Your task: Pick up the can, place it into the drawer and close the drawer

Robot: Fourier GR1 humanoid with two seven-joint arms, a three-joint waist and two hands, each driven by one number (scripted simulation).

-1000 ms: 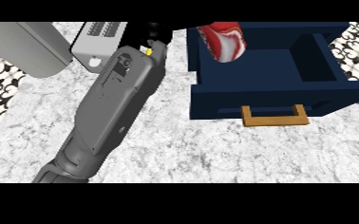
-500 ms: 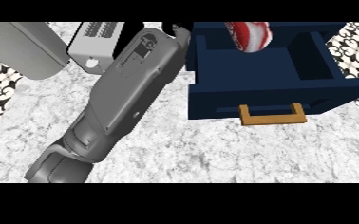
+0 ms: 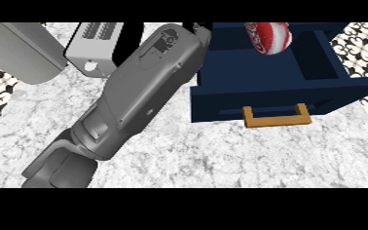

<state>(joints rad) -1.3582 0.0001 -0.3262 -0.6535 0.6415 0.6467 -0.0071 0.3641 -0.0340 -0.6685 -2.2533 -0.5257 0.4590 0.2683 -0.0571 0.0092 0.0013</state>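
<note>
- Nearest, across the lower frame: white-and-grey marbled counter [image 3: 237,161].
- On top of that, from the lower left corner: grey forearm [image 3: 137,97], wide at the bottom and narrower toward the top. Slants up and rightward to the upper centre and covers much of the left half of the frame.
- Right of the forearm, in mid-frame: dark blue drawer [image 3: 215,108], pulled out with its inside open to view. Reaches the right edge and the upper edge of the frame.
- On the drawer's front face, lower right of centre: tan handle [image 3: 277,118], a flat U-shaped bracket.
- At the forearm's far end, against the upper edge at centre: left hand [image 3: 197,28]. Only a small black piece in sight, the remainder hidden behind the wrist or cut by the edge. How far open, and whether anything held: cannot tell.
- Right of that black piece, apart from it by a strip of dark blue: red-and-white can [image 3: 269,36]. Tilted, over the rear part of the drawer's inside, upper end cut by the frame edge. Resting on the drawer floor or above it: cannot tell.
- Farthest, upper left: light grey box [image 3: 93,48] with a row of slots on top, beside the forearm, and left of it a plain grey slab [image 3: 28,53].
- At the far left edge and the upper right corner: black-and-white patterned surface [image 3: 356,44].
</note>
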